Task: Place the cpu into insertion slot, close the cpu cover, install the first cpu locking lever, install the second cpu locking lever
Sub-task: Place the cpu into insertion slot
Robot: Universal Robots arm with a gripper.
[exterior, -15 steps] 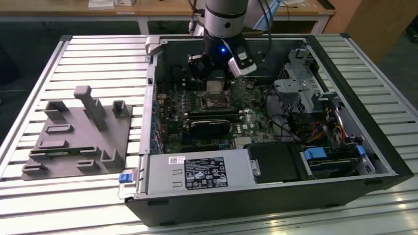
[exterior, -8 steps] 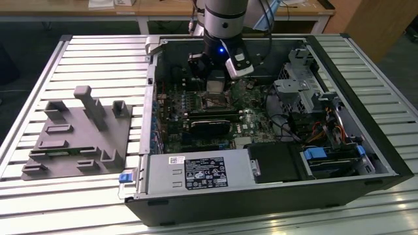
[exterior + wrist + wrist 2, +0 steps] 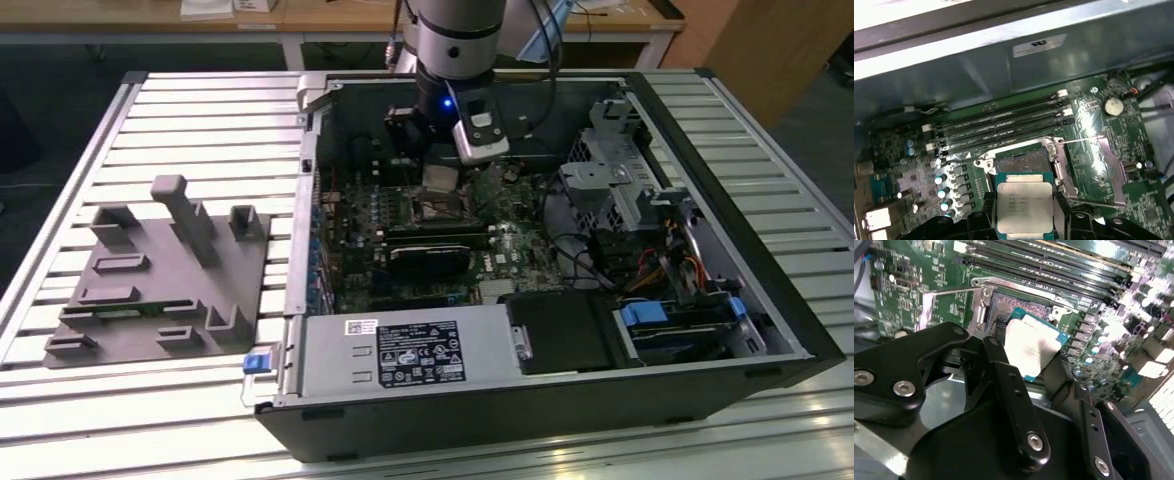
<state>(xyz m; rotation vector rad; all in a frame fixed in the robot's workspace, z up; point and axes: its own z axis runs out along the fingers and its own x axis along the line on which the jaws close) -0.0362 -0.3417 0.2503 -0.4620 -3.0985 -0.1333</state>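
In the exterior view, your arm reached down into the open computer case [image 3: 534, 410]. The gripper [image 3: 442, 182] hung over the motherboard [image 3: 521, 250] with the cpu [image 3: 442, 177] pinched at its tip, just above the insertion slot [image 3: 438, 210]. The case wall stood close to the wrist, so a sideways correction there could have knocked it.

In the second wrist view, the fingers [image 3: 1004, 375] were closed onto opposite edges of the cpu [image 3: 1036, 342], spread no wider than the chip itself. The chip looked tilted against the insertion slot [image 3: 1006, 307] and hung off to one side, apart from it. Lowered like that, I judge one corner would have landed first and could have bent the slot's contacts. The cpu cover [image 3: 928, 310] lay swung open beside the slot.

In the first wrist view, the cpu [image 3: 1024, 205] was short of the insertion slot [image 3: 1021, 162], with the memory slots [image 3: 1004, 125] beyond. The cpu cover [image 3: 1115, 175] and a thin locking lever [image 3: 1079, 141] lay off to one side. You couldn't tell whether the chip's notches matched the slot. A wrong orientation, or a slip in that edge-only grip, could have left it sitting proud, and the cover would then have jammed.
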